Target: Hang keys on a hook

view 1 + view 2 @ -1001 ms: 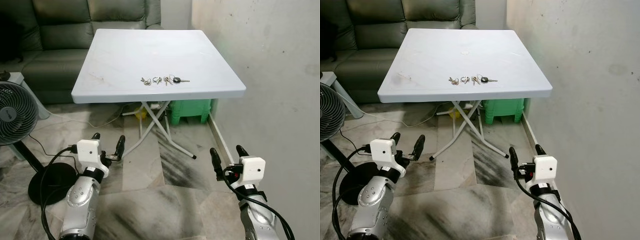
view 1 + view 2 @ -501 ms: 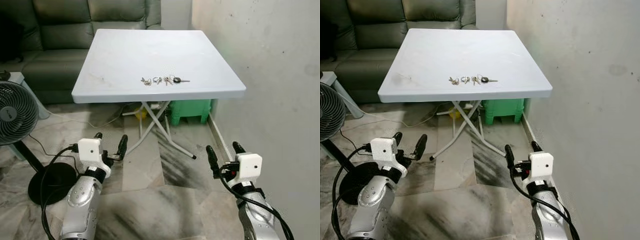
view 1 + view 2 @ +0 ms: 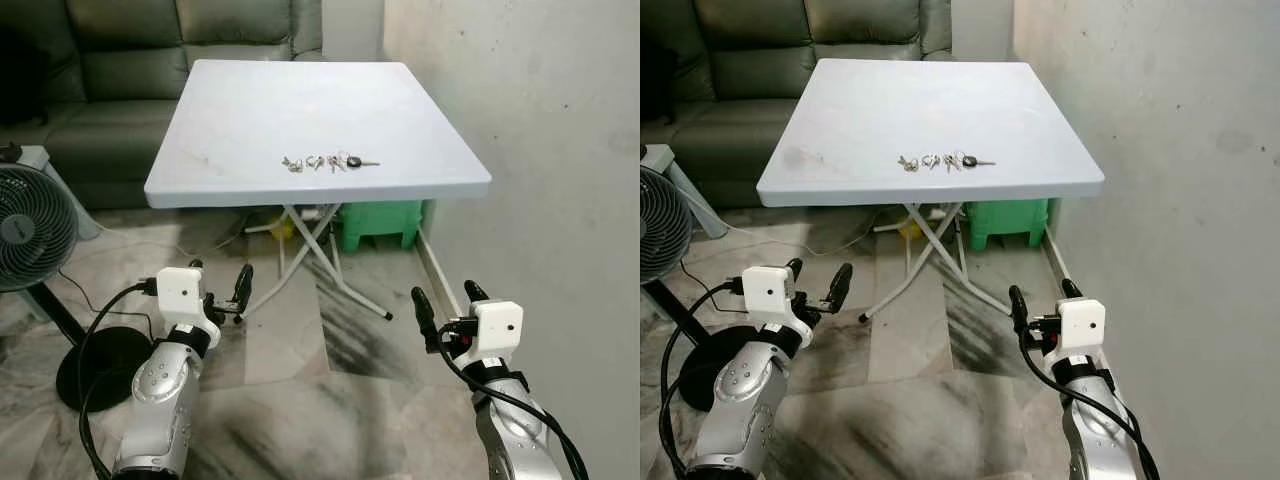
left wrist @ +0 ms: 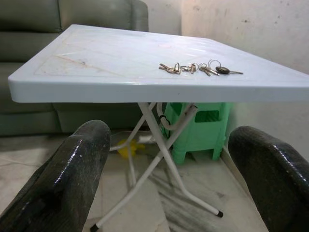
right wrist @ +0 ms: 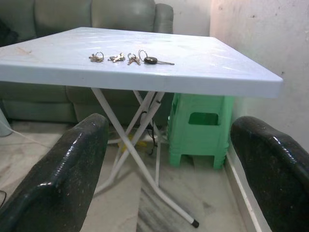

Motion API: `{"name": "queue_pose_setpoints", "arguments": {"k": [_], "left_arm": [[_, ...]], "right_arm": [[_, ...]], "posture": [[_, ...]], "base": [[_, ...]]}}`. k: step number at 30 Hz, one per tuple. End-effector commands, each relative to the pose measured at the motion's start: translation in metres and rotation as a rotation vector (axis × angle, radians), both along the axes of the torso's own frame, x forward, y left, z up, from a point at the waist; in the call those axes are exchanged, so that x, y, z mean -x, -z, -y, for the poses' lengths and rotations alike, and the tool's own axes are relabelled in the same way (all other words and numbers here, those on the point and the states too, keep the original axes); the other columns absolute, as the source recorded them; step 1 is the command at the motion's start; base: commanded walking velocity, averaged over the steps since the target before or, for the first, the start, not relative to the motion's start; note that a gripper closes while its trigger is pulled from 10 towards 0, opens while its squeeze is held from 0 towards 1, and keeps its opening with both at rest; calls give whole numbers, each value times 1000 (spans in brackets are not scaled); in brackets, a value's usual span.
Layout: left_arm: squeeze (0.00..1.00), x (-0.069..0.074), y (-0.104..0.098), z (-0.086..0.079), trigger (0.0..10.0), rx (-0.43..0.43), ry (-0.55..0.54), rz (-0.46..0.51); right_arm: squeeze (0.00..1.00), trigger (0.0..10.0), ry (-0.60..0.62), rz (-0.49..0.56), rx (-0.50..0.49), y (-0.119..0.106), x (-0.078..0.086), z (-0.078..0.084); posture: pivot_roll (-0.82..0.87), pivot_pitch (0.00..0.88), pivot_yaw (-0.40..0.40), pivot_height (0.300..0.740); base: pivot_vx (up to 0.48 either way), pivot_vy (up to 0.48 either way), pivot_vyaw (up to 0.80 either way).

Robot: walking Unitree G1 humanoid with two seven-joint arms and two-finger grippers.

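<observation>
Several keys were spread in a short row on the white folding table, toward its near edge and a little right of the middle; the rightmost key carried a dark head. The table was stood against a pale wall on the right, with a dark green sofa at its far side. A green plastic stool was seen under the table by the wall, just beyond the crossed white legs. A black-based fan was placed on the marble floor to the left.

Both arms were held low, near the camera and well short of the table. The left gripper was raised in front of the table's near left corner, its two black fingers spread apart with nothing between them; through the gap the table edge and the keys could be made out. The right gripper was held close to the wall on the right, in front of the table's near right corner, its fingers likewise parted and empty. The keys lay untouched, well apart from both grippers.
</observation>
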State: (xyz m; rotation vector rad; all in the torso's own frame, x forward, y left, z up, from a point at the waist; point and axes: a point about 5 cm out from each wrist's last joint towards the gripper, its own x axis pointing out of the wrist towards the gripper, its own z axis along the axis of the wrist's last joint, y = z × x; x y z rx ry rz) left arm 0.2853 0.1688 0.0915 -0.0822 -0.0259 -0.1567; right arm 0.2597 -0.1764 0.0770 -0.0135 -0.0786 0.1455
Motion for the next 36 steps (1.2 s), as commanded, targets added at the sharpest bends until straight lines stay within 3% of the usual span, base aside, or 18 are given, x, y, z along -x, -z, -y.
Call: {"name": "queue_pose_setpoints", "arguments": {"k": [1,29,34,36], "left_arm": [[0,-1,-5,-1,10000,-10,2,12],[0,-3,-6,9,10000,-13,39,4],[0,-3,-5,9,10000,-13,40,3],[0,-2,-5,9,10000,-14,39,2]], "right_arm": [[0,10000,-12,16,-2,-6,-2,-3],[0,10000,-33,12,40,-6,-2,-3],[0,10000,-33,10,68,-7,-3,-3],[0,10000,-35,6,38,-6,-3,-4]], "posture": [[-69,0,-3,740],[-72,0,-3,740],[-70,0,-5,740],[-69,0,-6,740]], "base": [[315,0,0],[320,0,0],[316,0,800],[319,0,797]]}}
